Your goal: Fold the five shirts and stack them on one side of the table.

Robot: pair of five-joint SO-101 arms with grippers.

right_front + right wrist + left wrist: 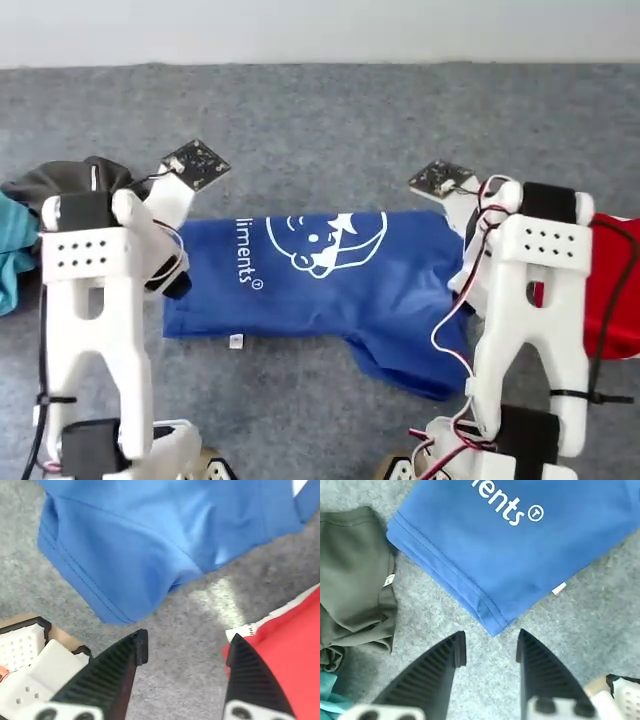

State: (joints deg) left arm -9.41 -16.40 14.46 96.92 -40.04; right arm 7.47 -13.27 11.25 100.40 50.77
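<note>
A blue shirt [330, 285] with white print lies spread across the middle of the grey carpet, one sleeve [415, 365] sticking out toward the near side. My left gripper [491, 640] hovers open just off the shirt's hem corner [492, 622], with nothing between its fingers. My right gripper [189, 640] is open too, above bare carpet beside the blue sleeve [115, 565] and the red shirt [285, 635]. In the high view the left arm [90, 290] stands at the shirt's left end and the right arm [530, 300] at its right end.
A crumpled olive shirt [60, 180] [355, 575] and a teal one [12, 250] [327, 700] lie at the left edge. The red shirt [610, 290] lies at the right edge. Grey carpet [330, 130] stretches behind the blue shirt.
</note>
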